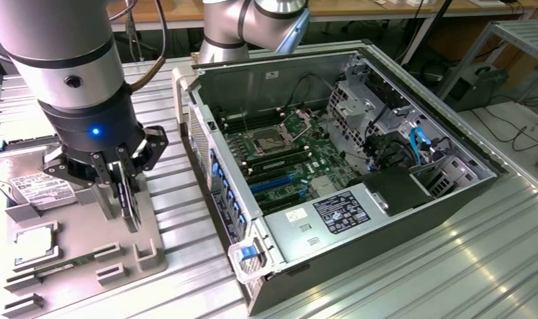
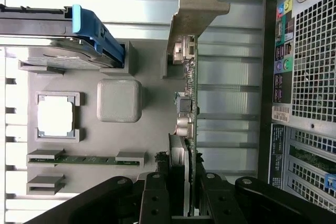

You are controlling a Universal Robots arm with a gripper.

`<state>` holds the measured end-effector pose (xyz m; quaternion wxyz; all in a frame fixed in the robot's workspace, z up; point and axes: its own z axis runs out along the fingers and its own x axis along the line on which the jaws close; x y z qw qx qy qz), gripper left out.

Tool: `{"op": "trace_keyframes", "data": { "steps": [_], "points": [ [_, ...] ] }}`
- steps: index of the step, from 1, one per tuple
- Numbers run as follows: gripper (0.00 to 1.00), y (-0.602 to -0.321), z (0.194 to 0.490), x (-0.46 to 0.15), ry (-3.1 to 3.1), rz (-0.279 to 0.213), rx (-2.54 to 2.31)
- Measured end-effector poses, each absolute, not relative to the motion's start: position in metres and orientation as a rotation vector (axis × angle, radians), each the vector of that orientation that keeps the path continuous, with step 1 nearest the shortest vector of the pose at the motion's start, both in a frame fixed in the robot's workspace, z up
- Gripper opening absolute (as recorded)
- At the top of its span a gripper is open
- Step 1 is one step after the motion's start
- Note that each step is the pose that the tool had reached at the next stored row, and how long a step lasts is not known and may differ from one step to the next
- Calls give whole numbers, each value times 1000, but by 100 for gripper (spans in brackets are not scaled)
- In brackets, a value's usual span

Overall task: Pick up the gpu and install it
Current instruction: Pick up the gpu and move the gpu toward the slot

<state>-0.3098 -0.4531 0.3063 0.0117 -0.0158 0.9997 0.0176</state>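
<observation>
Wrist view: the gripper (image 2: 185, 190), black and two-fingered, is seen closed on the gpu (image 2: 188, 124), a thin flat green circuit-board card held edge-on between the fingers (image 2: 156, 195), one finger against each face. A raised shroud is carried on one face of the card, and a bent silver metal end bracket (image 2: 195, 9) is fixed at the end farthest from the gripper. The card is held upright at a raised slot on the edge of the grey plastic parts tray (image 2: 119, 72); whether it rests in that slot or is clear of it cannot be told. Elsewhere on the tray are laid a silver boxy hard drive (image 2: 58, 51) with a blue clip, a square silver processor chip (image 2: 55, 116) in a frame, a slim green RAM stick (image 2: 79, 159) and a plain grey square block (image 2: 119, 100). Beyond the card, across the ribbed metal table (image 2: 231, 103), the perforated rear panel of the black computer case (image 2: 310, 51) is shown.

In the exterior view the gripper (image 1: 118, 203) is pointed straight down from the grey arm (image 1: 65, 60) at the tray (image 1: 154, 259), with the gpu (image 1: 131, 209) clamped vertically. The case (image 1: 411, 219) is set just beside the tray on the exterior view's right, its side open and the green motherboard (image 1: 287, 159) exposed. The gpu is outside the case, not installed.
</observation>
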Motion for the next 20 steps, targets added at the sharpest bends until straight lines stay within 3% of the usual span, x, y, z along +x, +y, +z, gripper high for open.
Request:
{"op": "trace_keyframes", "data": {
  "steps": [20],
  "points": [
    [28,-453,321,-310,3117,55,-49]
  ]
}}
